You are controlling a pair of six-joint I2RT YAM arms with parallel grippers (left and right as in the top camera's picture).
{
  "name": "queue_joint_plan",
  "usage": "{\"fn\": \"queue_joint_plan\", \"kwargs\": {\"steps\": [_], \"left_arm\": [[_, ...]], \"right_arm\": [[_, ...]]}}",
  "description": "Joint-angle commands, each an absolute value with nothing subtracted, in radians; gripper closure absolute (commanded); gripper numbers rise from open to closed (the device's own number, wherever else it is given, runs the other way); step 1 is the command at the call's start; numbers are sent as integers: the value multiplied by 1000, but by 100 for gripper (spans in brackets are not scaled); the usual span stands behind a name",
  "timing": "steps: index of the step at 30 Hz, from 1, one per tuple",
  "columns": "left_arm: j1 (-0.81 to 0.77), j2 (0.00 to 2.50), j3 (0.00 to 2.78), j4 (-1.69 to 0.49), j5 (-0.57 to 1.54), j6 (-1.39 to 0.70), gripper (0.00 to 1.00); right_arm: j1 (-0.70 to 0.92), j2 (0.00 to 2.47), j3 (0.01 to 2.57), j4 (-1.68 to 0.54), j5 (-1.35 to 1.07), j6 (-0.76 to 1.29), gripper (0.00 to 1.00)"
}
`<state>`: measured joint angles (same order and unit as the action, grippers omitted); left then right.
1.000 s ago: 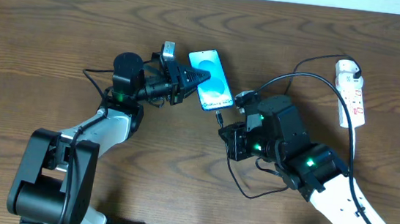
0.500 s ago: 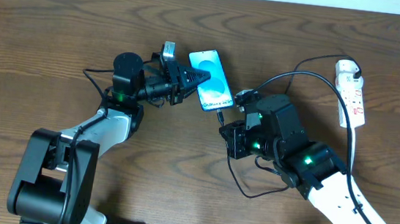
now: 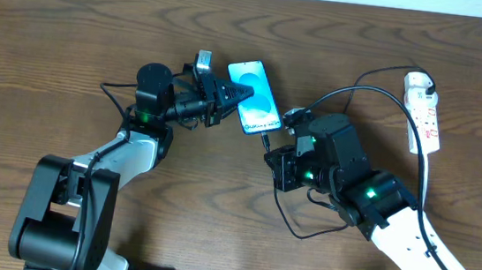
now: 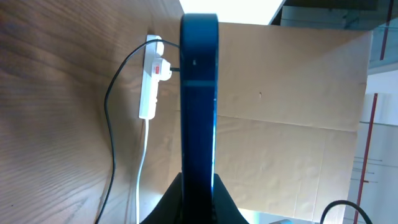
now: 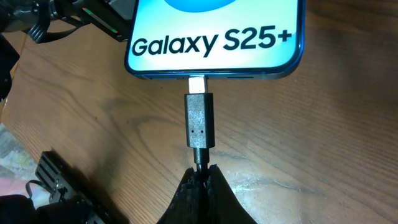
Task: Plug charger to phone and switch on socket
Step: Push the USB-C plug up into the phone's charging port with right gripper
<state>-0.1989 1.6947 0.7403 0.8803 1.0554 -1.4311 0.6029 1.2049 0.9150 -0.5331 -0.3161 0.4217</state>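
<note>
The phone [image 3: 255, 96] is held above the table with its blue screen up. It reads "Galaxy S25+" in the right wrist view [image 5: 214, 34]. My left gripper [image 3: 228, 92] is shut on the phone's left edge, seen edge-on in the left wrist view [image 4: 199, 106]. The charger's grey plug tip [image 5: 199, 121] sits at the phone's bottom port, its metal end at the port. My right gripper [image 5: 201, 171] is shut on the black charger cable just behind the plug. The cable [image 3: 351, 97] runs to the white socket strip [image 3: 425, 113] at the far right, also in the left wrist view [image 4: 151, 78].
A loop of black cable [image 3: 294, 224] lies by my right arm. The strip's white cord [image 3: 422, 183] runs toward the front. A cardboard wall [image 4: 292, 118] stands past the table's right side.
</note>
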Motion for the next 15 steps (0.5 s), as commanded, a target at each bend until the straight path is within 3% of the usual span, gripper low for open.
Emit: {"fn": "queue_joint_plan", "kwargs": {"steps": [1, 15], "left_arm": [[-196, 1686, 761, 897, 1092, -1407, 92], [-196, 1686, 761, 908, 1127, -1371, 93]], "right_arm": [[615, 1218, 919, -526, -305, 434, 99], [615, 1219, 919, -500, -300, 441, 99]]}}
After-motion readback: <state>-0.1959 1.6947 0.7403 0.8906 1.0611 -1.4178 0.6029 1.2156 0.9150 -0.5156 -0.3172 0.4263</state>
